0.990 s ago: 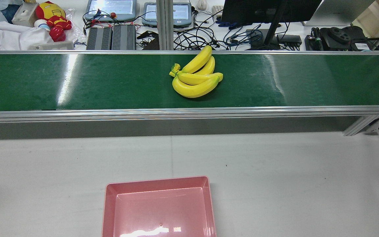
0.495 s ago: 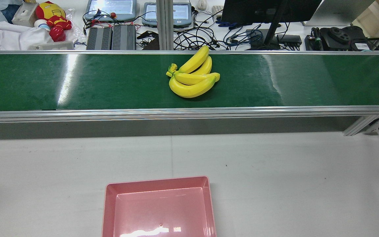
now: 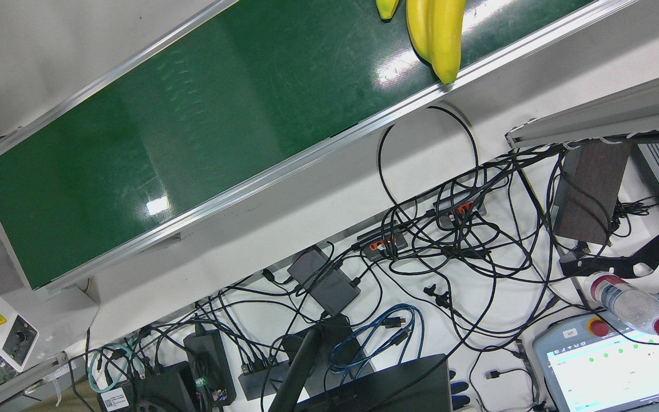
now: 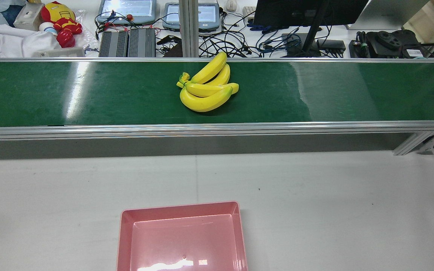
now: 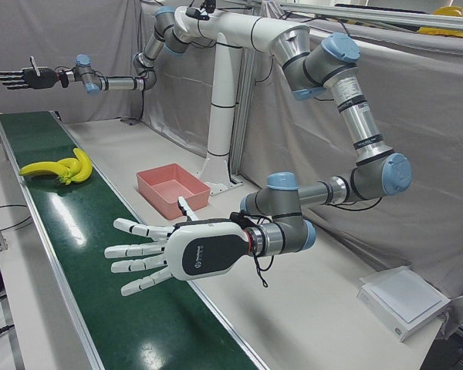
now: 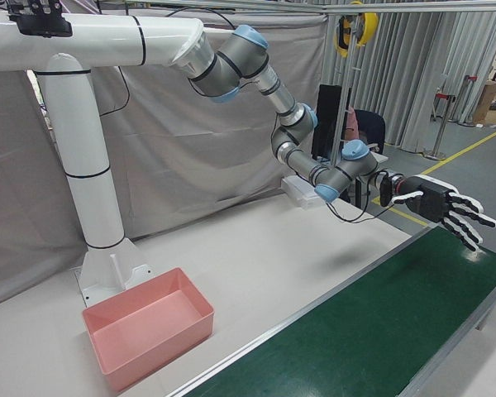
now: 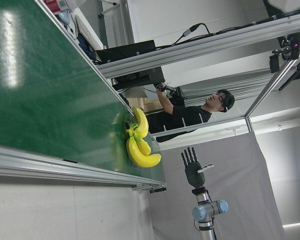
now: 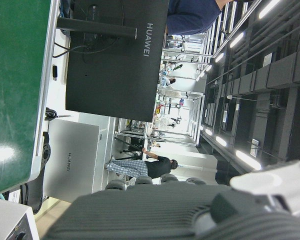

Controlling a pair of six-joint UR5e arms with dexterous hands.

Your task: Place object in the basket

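A bunch of smooth, glossy yellow plastic bananas [image 4: 205, 92] with green-tinged tips and a short green-yellow stem is seen lying flat on the matt green conveyor belt [image 4: 89, 94], which is framed by ribbed aluminium rails. The curved fruits are fanned out from the stem, and the tip of the uppermost one is laid against the belt's far rail. The bunch is placed near the middle of the belt's length, well apart from the shallow rectangular pink plastic basket [image 4: 181, 206], whose shiny floor is marked by light reflections. The basket is set on the pale grey matt table [image 4: 315, 195], on the robot's side of the belt.

The left hand [image 5: 177, 254], built of white jointed fingers around a dark panel, is held on edge above the belt with its fingers stretched out and spread wide; nothing is held in it. The same pose is shown in the right-front view [image 6: 434, 205].

The right hand [image 5: 19, 77] is held out level at the end of its arm, beyond the bananas [image 5: 58, 168] and high above the belt, with its fingers straightened, slightly parted and empty.
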